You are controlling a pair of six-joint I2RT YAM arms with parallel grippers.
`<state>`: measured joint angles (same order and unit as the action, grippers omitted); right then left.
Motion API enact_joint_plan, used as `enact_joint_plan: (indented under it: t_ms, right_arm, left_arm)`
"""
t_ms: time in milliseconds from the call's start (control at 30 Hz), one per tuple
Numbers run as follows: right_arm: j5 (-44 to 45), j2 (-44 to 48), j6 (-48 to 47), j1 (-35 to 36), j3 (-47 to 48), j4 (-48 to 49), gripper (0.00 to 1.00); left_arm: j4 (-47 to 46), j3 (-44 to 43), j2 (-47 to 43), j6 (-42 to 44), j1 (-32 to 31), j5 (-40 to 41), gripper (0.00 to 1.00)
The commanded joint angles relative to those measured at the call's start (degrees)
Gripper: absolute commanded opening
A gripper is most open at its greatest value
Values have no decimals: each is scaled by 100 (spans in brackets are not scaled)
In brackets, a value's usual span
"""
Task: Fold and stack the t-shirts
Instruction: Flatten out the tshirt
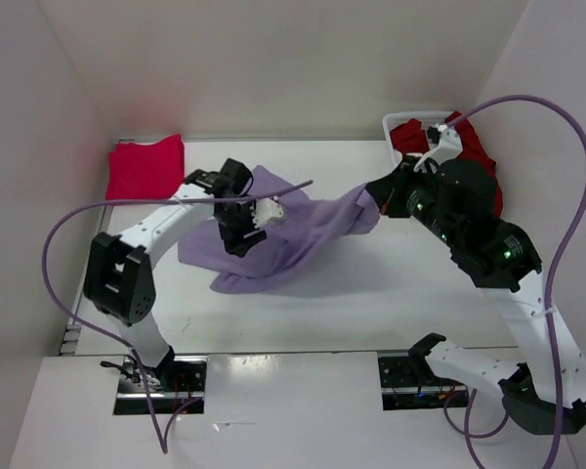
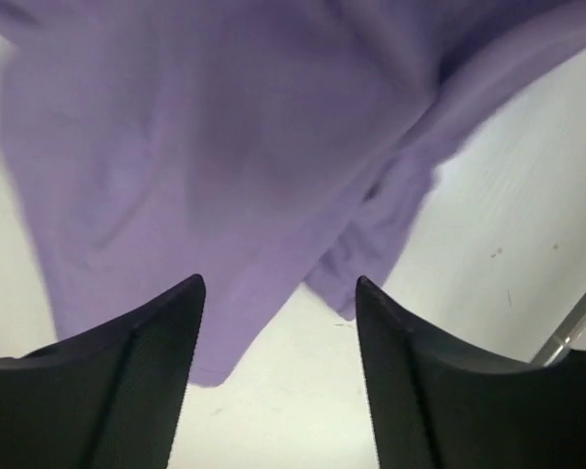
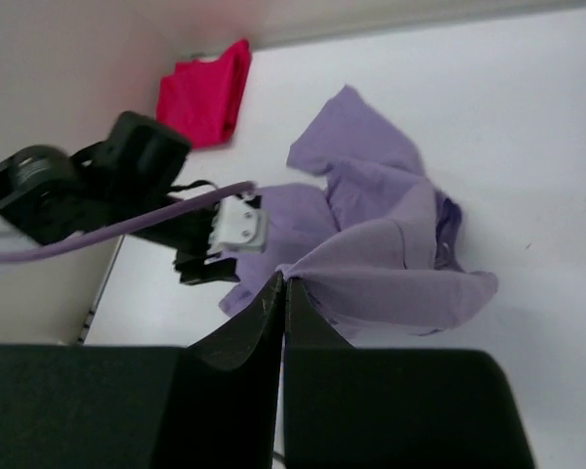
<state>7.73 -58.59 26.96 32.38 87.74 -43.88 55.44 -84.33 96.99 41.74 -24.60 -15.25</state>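
**Top view.** At centre of table [image 1: 391,293]: lavender shirt [image 1: 283,244], crumpled, one corner stretched up and out toward 2 o'clock. At that corner: right gripper [image 1: 369,200], closed on the cloth. Over the shirt's 10 o'clock part: left gripper [image 1: 246,223], pointing down, jaw gap unreadable from this height. At 10 o'clock, by the back corner: magenta-pink shirt [image 1: 145,166], folded flat, well apart from the lavender one. At 2 o'clock: white lattice basket [image 1: 410,122], with dark red shirt [image 1: 477,147] heaped in and over it, partly hidden behind the right arm. Purple cable [image 1: 518,97] arching over that side.

**Left wrist view.** Left gripper [image 2: 278,285] with jaws standing wide apart, nothing between them. Beyond the fingertips [image 2: 171,332], filling 9 through 1 o'clock: lavender shirt [image 2: 205,147], blurred, a loose fold hanging toward centre. Bare table [image 2: 508,244] at 3 o'clock and in the gap at 6 o'clock.

**Right wrist view.** Right gripper [image 3: 281,291] fully closed, tips pressed together, pinching an edge of lavender shirt [image 3: 381,254]. Cloth fanning from the tips toward 3 o'clock, the rest rumpled on table [image 3: 527,117] toward 12 o'clock. At 9 o'clock: left arm [image 3: 98,181], black, just beside the shirt's near edge. At 11 o'clock: magenta-pink shirt [image 3: 207,93], close to the wall.
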Motion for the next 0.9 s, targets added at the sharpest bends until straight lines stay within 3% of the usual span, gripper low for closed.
enact_joint_plan:
  t_ms: [0, 233, 367, 467, 600, 767, 833, 867]
  right_arm:
    - [-526, 40, 432, 40, -555, 870, 0]
    - [-447, 391, 556, 40, -803, 723, 0]
    - [-386, 559, 678, 40, -1127, 723, 0]
    - [-386, 717, 740, 40, -1181, 775, 0]
    - [-386, 840, 801, 40, -1242, 775, 0]
    - [-439, 840, 802, 40, -1365, 837, 0]
    - [-439, 840, 802, 40, -1365, 837, 0]
    - [-439, 840, 802, 40, -1365, 837, 0]
  left_arm:
    - [-121, 251, 425, -165, 121, 566, 71]
    - [-384, 258, 23, -176, 377, 811, 82]
    - [-867, 1136, 223, 80, 430, 1891, 83]
    - [-1290, 1771, 636, -95, 858, 2604, 84]
    - [-1290, 1885, 480, -201, 1387, 2149, 86]
    - [-1720, 2369, 565, -34, 1388, 2201, 87]
    - [-1782, 2439, 794, -34, 1440, 2201, 80]
    - [-1782, 2439, 1013, -104, 1440, 2201, 67]
